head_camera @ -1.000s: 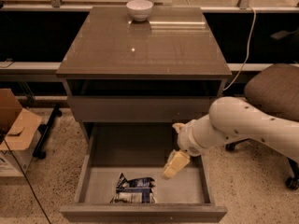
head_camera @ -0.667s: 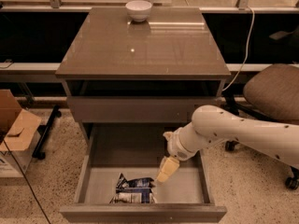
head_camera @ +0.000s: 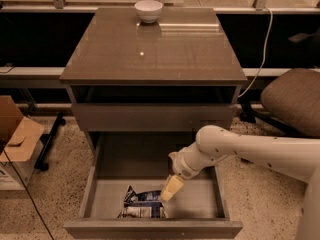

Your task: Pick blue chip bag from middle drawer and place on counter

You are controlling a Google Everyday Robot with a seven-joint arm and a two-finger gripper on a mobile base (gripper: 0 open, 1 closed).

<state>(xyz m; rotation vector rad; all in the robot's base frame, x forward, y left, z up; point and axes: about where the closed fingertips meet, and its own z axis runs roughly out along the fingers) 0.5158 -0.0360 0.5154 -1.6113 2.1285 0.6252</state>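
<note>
Inside the pulled-out middle drawer (head_camera: 200, 201), the blue chip bag (head_camera: 142, 206) is being shown lying crumpled on the pale floor, close to the front wall and left of centre. Just beside the bag's upper right edge, the gripper (head_camera: 171, 188) is being held pointing downward, carried by the white arm (head_camera: 235, 146) that is being reached in from the right. The gripper is fully opened, but whether the bag is being touched cannot be told. On the counter (head_camera: 155, 49), a white bowl (head_camera: 148, 10) is standing near the back edge.
</note>
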